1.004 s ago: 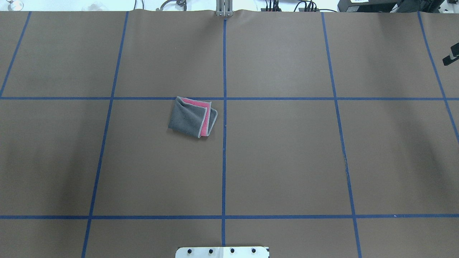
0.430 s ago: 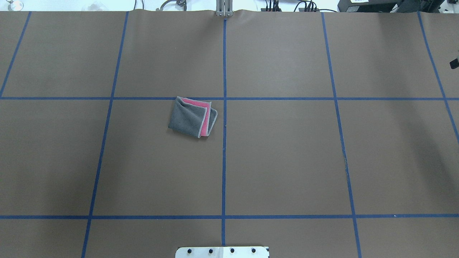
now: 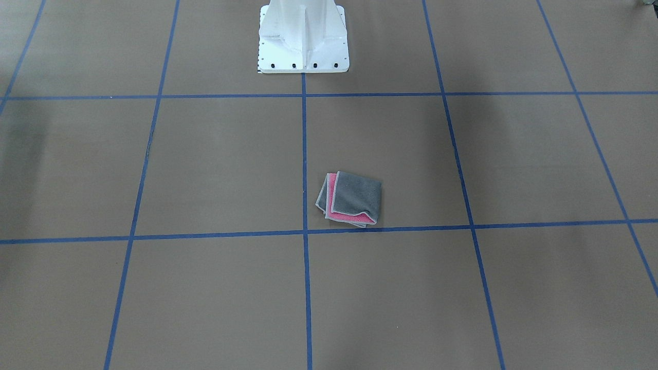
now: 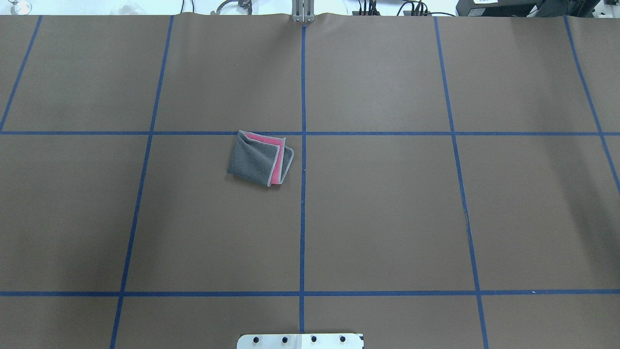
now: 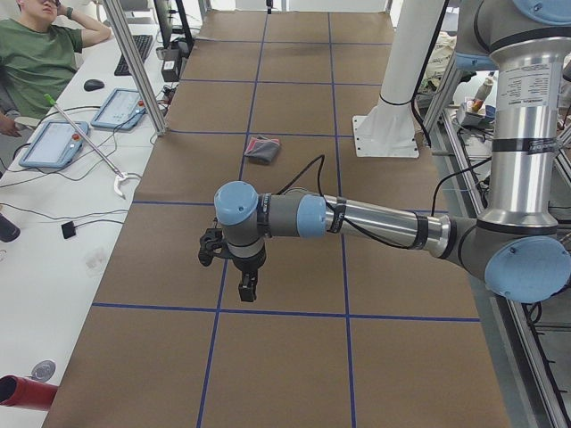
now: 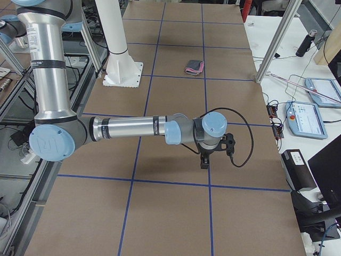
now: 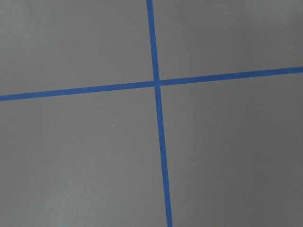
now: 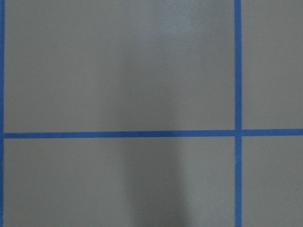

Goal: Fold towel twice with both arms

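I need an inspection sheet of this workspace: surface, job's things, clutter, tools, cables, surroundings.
Surface: brown mat with blue tape grid.
Job's things: towel folded, grey face up, pink edge showing, lying untouched.
Clutter: nothing seen.
Tools: left tool and right tool over bare mat, far from towel; open or shut cannot be told.
Cables: black cable loops at each wrist.
Surroundings: seated operator and teach pendants at side desk.

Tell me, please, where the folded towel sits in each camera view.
Exterior front-facing: towel just right of centre, below the white base.
Overhead exterior: towel left of centre, above the base.
Exterior left: towel upper middle, left of base.
Exterior right: towel upper middle, right of base.
Left wrist-mounted: not in it.
Right wrist-mounted: not in it.
Shared landmark: the white base.
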Controlling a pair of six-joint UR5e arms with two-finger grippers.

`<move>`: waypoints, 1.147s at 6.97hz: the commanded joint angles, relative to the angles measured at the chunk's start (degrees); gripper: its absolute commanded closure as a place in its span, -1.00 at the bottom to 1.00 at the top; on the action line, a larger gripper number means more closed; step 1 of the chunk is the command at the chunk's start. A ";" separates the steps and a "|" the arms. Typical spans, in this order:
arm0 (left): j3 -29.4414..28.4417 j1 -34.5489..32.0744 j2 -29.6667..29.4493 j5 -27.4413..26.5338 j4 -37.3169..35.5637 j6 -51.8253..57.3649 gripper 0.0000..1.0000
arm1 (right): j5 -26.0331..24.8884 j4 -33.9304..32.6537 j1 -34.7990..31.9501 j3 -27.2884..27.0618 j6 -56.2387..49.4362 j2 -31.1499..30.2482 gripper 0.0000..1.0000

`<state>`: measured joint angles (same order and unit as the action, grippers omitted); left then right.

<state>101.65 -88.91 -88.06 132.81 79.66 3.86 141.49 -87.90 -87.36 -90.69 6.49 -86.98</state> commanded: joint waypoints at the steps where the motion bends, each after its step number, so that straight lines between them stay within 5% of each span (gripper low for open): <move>1: -0.13 -0.03 0.35 0.17 -0.03 0.00 -1.00 | -0.60 0.01 -2.38 0.43 -5.08 -2.75 -1.00; 8: -1.54 0.23 1.32 0.43 0.15 -0.26 -1.00 | -9.22 -0.34 -2.38 -0.54 -8.96 -2.14 -1.00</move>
<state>100.76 -88.77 -86.73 133.15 79.67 3.67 132.82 -88.09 -89.71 -91.15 -2.52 -89.50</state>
